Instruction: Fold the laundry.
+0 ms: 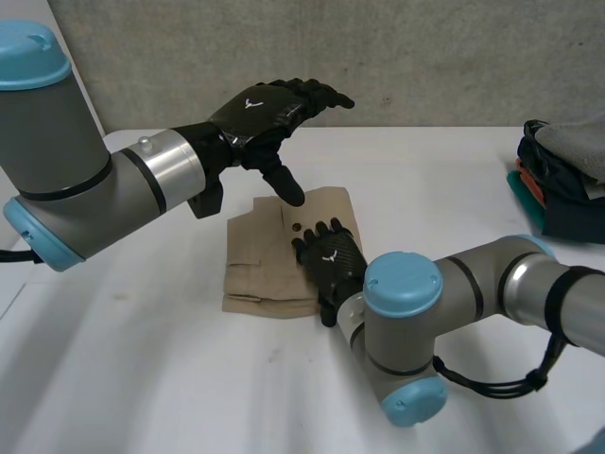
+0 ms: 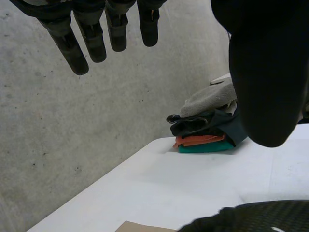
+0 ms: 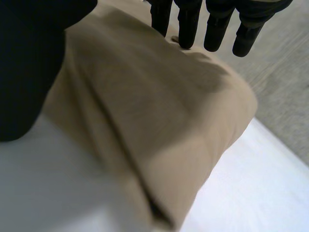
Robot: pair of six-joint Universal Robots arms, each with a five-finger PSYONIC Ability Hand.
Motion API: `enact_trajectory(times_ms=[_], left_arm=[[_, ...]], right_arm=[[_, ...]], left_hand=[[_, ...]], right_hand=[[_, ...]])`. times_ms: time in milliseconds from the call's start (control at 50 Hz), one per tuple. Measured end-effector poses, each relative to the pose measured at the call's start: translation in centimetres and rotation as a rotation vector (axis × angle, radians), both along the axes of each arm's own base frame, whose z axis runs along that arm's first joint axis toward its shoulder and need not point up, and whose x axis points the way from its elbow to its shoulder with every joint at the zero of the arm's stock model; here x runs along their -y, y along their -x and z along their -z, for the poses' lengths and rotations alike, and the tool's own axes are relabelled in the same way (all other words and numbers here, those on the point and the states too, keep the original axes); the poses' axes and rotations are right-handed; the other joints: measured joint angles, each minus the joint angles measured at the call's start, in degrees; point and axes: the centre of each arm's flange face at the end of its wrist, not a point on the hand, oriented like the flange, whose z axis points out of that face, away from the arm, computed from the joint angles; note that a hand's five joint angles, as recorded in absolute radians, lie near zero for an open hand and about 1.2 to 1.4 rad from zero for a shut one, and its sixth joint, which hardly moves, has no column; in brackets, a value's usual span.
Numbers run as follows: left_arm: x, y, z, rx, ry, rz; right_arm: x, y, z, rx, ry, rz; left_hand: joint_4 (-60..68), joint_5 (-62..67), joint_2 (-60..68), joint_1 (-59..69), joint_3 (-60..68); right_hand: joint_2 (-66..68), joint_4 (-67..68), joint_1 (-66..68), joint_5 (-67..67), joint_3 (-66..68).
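The white worktop (image 1: 123,369) ran wide and open to the left of the cloth and in front of it, with a narrower strip behind it up to the grey wall (image 1: 425,57). The right arm (image 1: 406,322) crossed the near right side, close beside the cloth. The tan cloth (image 1: 265,260) lay folded into a thick rectangle near the worktop's middle. A pile of folded clothes (image 1: 558,180) sat at the far right edge, well apart from it. The left hand (image 1: 265,112) hung above the cloth's far edge, fingers (image 2: 91,38) straight and apart, holding nothing. The right hand (image 1: 331,257) lay on the cloth's right part, fingers (image 3: 187,24) straight, tips on the top layer near a small dark button (image 1: 296,227).
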Motion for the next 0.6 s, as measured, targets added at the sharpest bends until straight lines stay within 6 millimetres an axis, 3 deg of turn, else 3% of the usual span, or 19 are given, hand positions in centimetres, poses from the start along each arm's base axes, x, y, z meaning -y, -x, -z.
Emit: enact_trajectory(times_ms=[300,340,360,380,400,420,460,520,600], left_arm=[[0.4,-0.2,0.9,0.014,-0.014,-0.043],[0.3,-0.2,1.0,0.016,-0.018,-0.043],[0.2,-0.2,1.0,0.017,-0.02,-0.043],[0.2,-0.2,1.0,0.018,-0.021,-0.043],[0.2,-0.3,1.1,0.018,-0.022,-0.043],[0.2,-0.3,1.1,0.019,-0.023,-0.043],[0.1,-0.3,1.1,0.019,-0.024,-0.043],[0.1,-0.3,1.1,0.019,-0.024,-0.043],[0.0,-0.4,0.6,0.014,-0.012,-0.046]], right_arm=[[3.7,-2.9,-1.6,0.14,0.182,0.016],[3.9,-3.2,-1.7,0.14,0.184,0.014],[4.0,-3.3,-1.7,0.14,0.185,0.012],[4.1,-3.3,-1.7,0.141,0.186,0.012],[4.2,-3.4,-1.8,0.143,0.188,0.011],[4.3,-3.5,-1.9,0.146,0.191,0.01],[4.6,-3.6,-2.2,0.153,0.2,0.011],[5.0,-3.7,-3.1,0.17,0.219,0.017],[7.1,-3.1,-7.2,0.236,0.302,0.053]], left_hand=[[0.0,0.0,0.0,0.1,0.0],[0.0,0.0,0.0,0.1,0.0],[0.0,0.0,0.0,0.1,0.0],[0.0,0.0,0.0,0.1,0.0],[0.0,0.0,0.0,0.1,0.0],[0.0,0.0,0.0,0.1,0.0],[0.0,0.0,0.0,0.1,0.0],[0.0,0.0,0.0,0.1,0.0],[0.0,0.0,0.0,0.1,0.0]], right_hand=[[14.3,14.0,13.8,10.5,13.9],[23.2,22.5,22.3,18.0,22.6],[34.3,33.1,33.1,26.5,33.3],[35.5,34.3,34.1,28.2,34.4],[48.3,46.0,43.8,38.4,46.1],[53.9,52.9,46.1,46.2,52.7],[55.1,55.4,46.2,48.4,54.3],[55.1,55.7,46.1,48.5,54.3],[55.1,55.9,46.1,49.1,54.3]])
